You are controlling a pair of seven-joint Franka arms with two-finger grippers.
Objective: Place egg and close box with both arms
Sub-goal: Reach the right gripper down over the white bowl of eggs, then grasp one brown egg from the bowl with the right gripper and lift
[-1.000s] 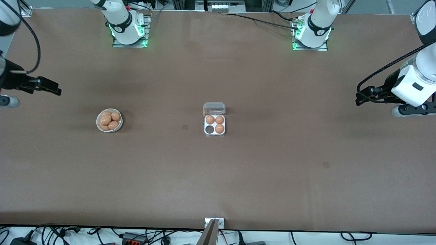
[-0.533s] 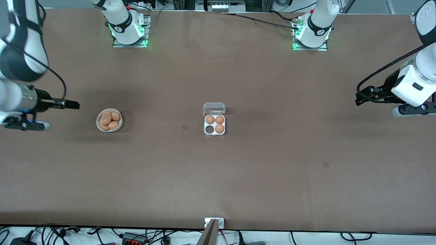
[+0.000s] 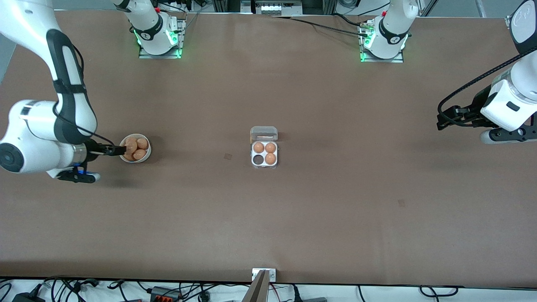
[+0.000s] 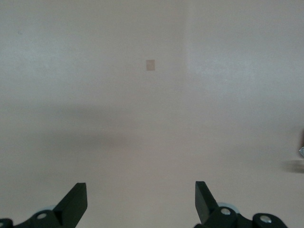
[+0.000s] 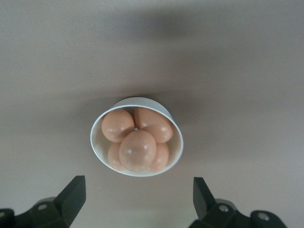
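The box (image 3: 264, 166) sits mid-table with its clear lid (image 3: 263, 133) open. It holds three brown eggs (image 3: 270, 158) and one dark empty cell (image 3: 257, 159). A round white bowl (image 3: 147, 154) with several eggs (image 3: 134, 147) stands toward the right arm's end of the table. My right gripper (image 3: 113, 149) hangs open at the bowl's rim, on the side toward that end. In the right wrist view the bowl (image 5: 140, 100) and its eggs (image 5: 137, 149) lie just ahead of the right gripper (image 5: 137, 185), untouched. My left gripper (image 3: 444, 117) waits open over bare table (image 4: 141, 187).
Small dark square marks lie on the brown table (image 3: 228, 156), (image 3: 401, 203); one mark (image 4: 150, 65) shows in the left wrist view. A metal bracket (image 3: 264, 274) sits at the table's edge nearest the front camera, with cables below it.
The right arm has swung in from its end of the table and brought its open gripper to the bowl's rim. The left arm has barely moved.
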